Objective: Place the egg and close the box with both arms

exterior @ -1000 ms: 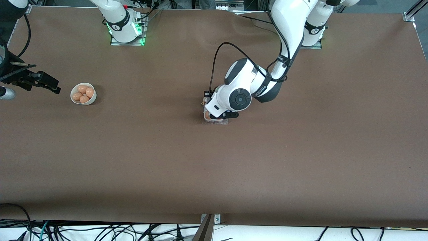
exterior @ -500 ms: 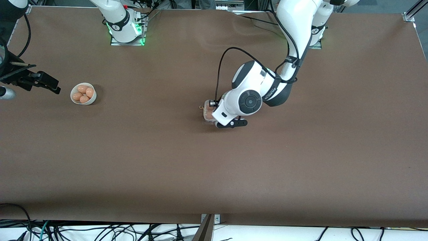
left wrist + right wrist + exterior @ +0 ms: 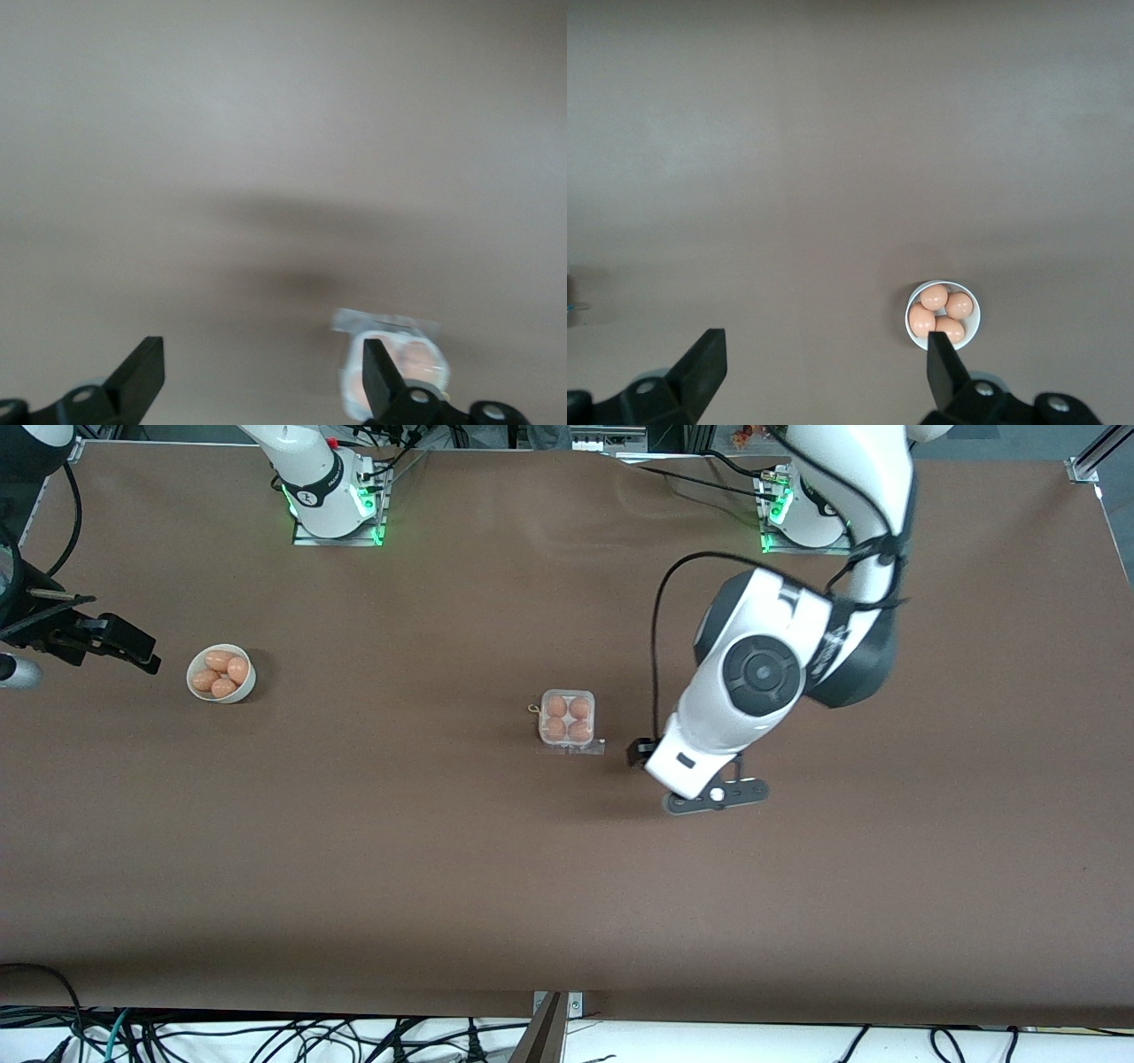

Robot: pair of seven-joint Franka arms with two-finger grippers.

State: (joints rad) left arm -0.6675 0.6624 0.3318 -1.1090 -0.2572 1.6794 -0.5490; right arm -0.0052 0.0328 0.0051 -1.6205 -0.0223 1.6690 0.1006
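Egg carton filled, lid shut, beside the left end effector.
Both end effectors spread, empty; the right end effector waits near the egg bowl.

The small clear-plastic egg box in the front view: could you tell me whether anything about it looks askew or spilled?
Nothing stands out. The clear-plastic egg box sits flat mid-table with four orange-brown eggs in its cells, none spilled.
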